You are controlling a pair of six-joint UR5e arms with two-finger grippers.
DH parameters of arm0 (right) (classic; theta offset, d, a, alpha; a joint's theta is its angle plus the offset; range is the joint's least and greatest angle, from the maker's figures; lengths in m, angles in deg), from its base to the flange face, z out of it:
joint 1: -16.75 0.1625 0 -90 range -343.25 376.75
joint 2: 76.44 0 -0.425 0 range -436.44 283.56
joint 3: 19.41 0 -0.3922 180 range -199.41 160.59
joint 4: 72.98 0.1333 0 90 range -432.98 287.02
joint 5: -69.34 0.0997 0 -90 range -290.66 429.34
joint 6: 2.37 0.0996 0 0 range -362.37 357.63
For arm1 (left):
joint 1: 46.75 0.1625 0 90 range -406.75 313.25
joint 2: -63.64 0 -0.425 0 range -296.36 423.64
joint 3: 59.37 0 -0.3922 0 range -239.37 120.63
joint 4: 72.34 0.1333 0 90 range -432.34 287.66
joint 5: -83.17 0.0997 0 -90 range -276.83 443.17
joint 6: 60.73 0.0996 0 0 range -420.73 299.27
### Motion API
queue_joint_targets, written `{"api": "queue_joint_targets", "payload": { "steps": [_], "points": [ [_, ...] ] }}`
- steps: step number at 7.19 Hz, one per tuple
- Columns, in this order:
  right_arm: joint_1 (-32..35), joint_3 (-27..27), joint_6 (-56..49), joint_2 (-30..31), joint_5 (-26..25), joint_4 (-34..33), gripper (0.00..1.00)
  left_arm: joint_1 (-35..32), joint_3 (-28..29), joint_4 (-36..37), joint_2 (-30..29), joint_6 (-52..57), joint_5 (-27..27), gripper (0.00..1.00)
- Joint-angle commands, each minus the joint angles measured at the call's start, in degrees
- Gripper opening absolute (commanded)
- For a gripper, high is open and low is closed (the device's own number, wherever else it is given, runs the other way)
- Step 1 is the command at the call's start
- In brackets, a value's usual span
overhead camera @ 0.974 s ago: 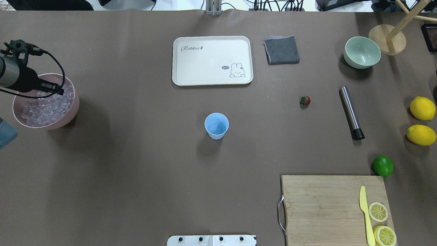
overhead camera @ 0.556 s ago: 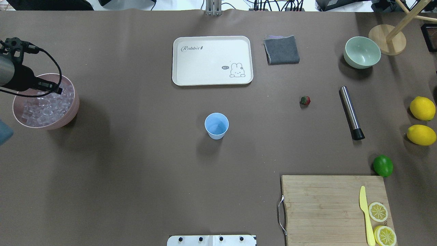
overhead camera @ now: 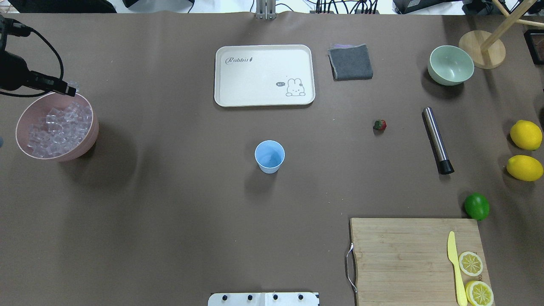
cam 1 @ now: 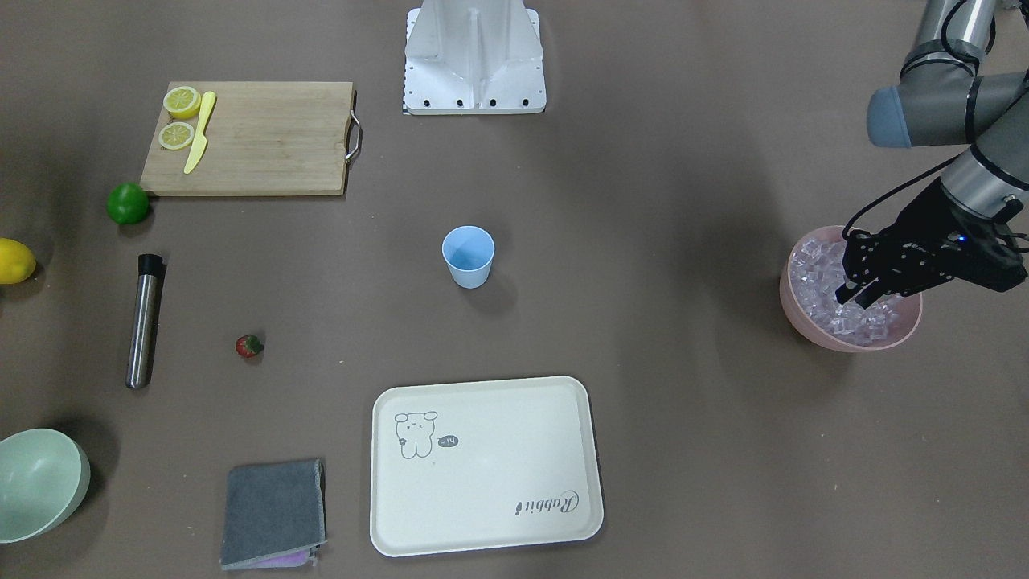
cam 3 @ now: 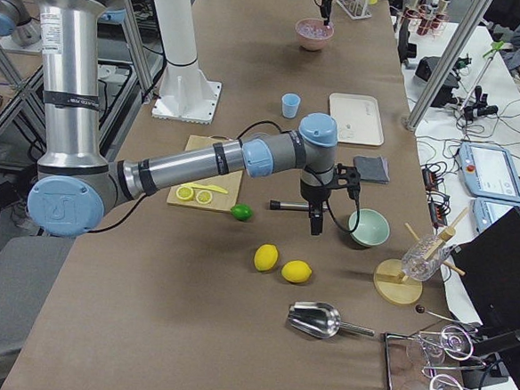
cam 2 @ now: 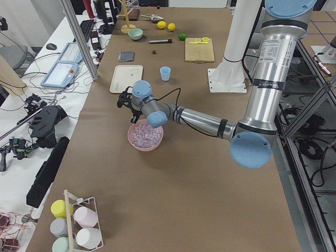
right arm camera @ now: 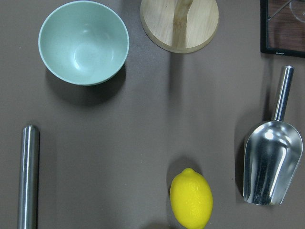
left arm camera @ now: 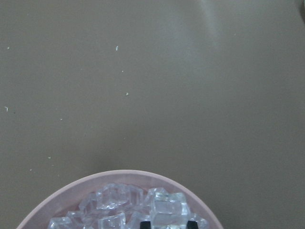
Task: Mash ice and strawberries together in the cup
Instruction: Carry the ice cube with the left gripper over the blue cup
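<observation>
L gripper (overhead camera: 71, 89) pinches ice cube (left arm camera: 167, 210) over bowl (overhead camera: 94, 131).
Clear of rim, I'd say for carry to cup (overhead camera: 269, 156) (R gripper (cam 3: 316, 221): can't tell).

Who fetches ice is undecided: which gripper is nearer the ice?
Left. The left gripper holds ice right above the heap in the pink bowl; the right gripper hovers far off, near the pale green bowl.

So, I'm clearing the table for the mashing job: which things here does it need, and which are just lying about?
Needed: ice in the pink bowl and in the left end effector; cup; strawberry; probably the steel rod, for mashing.

Lying about: tray, cloth, green bowl, lemons, lime, board, knife, scoop.
</observation>
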Motion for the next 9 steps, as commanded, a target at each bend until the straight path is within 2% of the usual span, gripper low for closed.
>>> {"api": "queue_joint_targets", "payload": {
  "steps": [1,3,4,5,8,9],
  "points": [
    [-0.1,0.0,0.0,-0.4,0.0,0.0,1.00,0.3,-0.8,-0.1,-3.4,-0.4,-0.3,0.00],
    [-0.1,-0.1,0.0,-0.6,0.0,0.1,1.00,4.6,-0.1,0.0,-9.0,-0.2,-0.2,0.00],
    [-0.1,-0.1,-0.1,-1.0,0.0,0.1,1.00,6.6,0.0,-0.1,-11.8,-4.3,1.7,0.00],
    [-0.2,0.0,-0.1,-1.1,-0.1,0.1,1.00,10.6,-0.3,-0.4,-13.9,-10.5,6.2,0.00],
    [-0.2,-0.1,0.0,-1.3,-0.2,0.1,1.00,19.7,-0.3,-0.6,-19.1,-20.1,15.7,0.00],
    [-0.2,-0.1,-0.3,-1.3,-0.2,0.2,1.00,21.8,-0.7,-1.5,-20.5,-23.3,17.0,0.00]
  ]
}}
